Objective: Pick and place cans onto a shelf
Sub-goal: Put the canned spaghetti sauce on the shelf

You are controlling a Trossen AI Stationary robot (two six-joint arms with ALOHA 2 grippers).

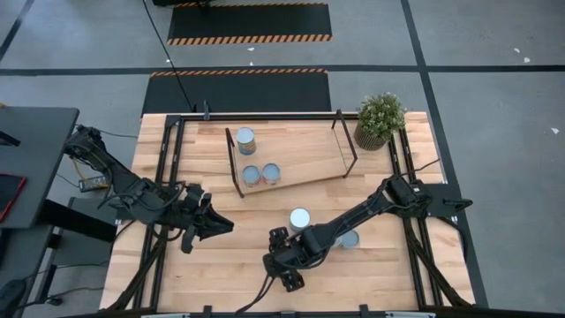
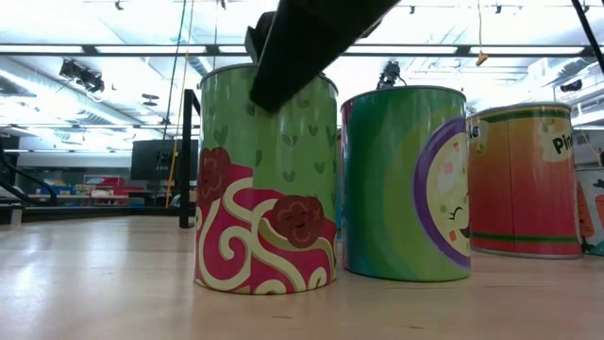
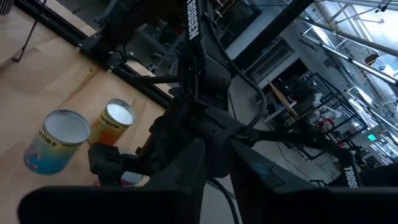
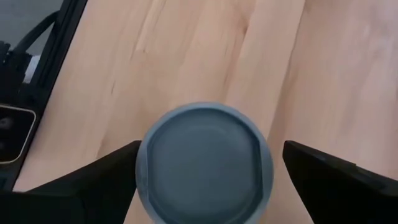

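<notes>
My right gripper (image 1: 284, 263) hangs open over a can near the table's near edge. In the right wrist view the can's grey top (image 4: 205, 163) lies between the two fingers, which stand on either side of it. The low view shows this green can with red flowers (image 2: 264, 189) upright on the table under the gripper (image 2: 302, 38). Three more cans (image 1: 300, 218) (image 1: 350, 239) stand on the table beside the right arm. Three cans (image 1: 245, 140) (image 1: 252, 175) (image 1: 270, 172) sit on the slanted wooden shelf (image 1: 300, 150). My left gripper (image 1: 216, 225) waits partly open at the table's left.
A potted green plant (image 1: 380, 119) stands at the far right corner beside the shelf. Black metal rails run along the table's left and right sides (image 1: 168, 177). In the low view further cans (image 2: 406, 184) (image 2: 524, 179) stand to the green can's right.
</notes>
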